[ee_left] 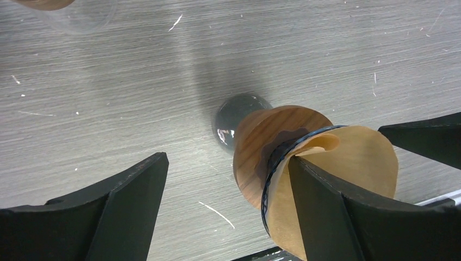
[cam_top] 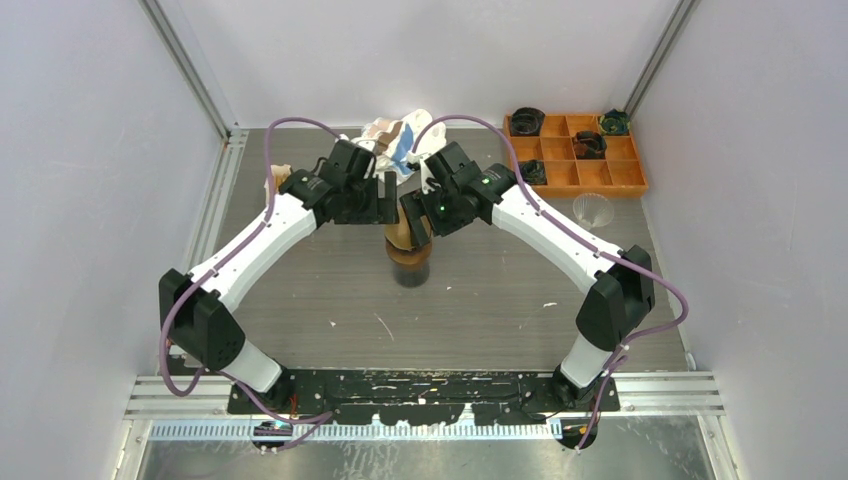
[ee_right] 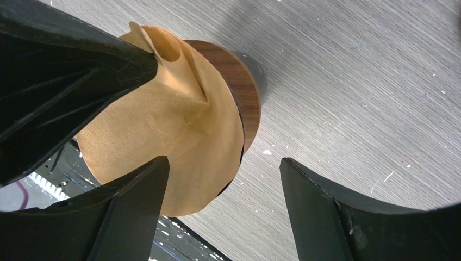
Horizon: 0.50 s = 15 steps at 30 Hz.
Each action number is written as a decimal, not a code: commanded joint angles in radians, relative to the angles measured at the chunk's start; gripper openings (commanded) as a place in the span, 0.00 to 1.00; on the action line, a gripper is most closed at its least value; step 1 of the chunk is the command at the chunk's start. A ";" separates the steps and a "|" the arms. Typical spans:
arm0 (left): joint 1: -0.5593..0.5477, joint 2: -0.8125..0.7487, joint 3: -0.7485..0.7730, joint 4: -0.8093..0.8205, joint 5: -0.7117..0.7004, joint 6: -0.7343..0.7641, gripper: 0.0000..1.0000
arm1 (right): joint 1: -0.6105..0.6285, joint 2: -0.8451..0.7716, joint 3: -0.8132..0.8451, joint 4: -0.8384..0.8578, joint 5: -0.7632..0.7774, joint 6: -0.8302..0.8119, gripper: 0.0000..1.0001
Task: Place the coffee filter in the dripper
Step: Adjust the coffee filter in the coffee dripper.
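The dripper [cam_top: 410, 262], with a wooden collar [ee_left: 261, 141] on a dark base, stands at the table's middle. The brown paper coffee filter [ee_left: 359, 157] sits in its mouth, folded and creased, its rim standing out past the collar [ee_right: 244, 92]. My left gripper [ee_left: 228, 159] is open beside the dripper; one of its fingers [ee_left: 326, 201] presses into the filter's fold. My right gripper [ee_right: 224, 161] is open too, one finger over the filter [ee_right: 163, 125], the other above bare table. From above, both grippers [cam_top: 385, 200] [cam_top: 418, 215] meet over the dripper.
An orange compartment tray [cam_top: 610, 180] with dark parts stands at the back right, a clear cup [cam_top: 593, 210] in front of it. A crumpled cloth [cam_top: 395, 135] lies behind the grippers. A tan object [cam_top: 280, 178] sits at the back left.
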State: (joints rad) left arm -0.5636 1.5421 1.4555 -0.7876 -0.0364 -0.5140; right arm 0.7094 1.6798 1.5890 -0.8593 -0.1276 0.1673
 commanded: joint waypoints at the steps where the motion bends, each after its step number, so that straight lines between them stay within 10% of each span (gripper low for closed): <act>1: 0.001 -0.061 0.000 -0.016 -0.043 0.011 0.84 | 0.001 -0.055 0.007 0.045 0.021 0.013 0.81; 15: 0.001 -0.102 -0.004 -0.020 -0.023 0.006 0.85 | 0.001 -0.068 -0.003 0.066 0.025 0.023 0.81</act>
State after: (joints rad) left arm -0.5636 1.4902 1.4487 -0.8207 -0.0639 -0.5140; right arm 0.7094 1.6619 1.5780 -0.8356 -0.1085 0.1829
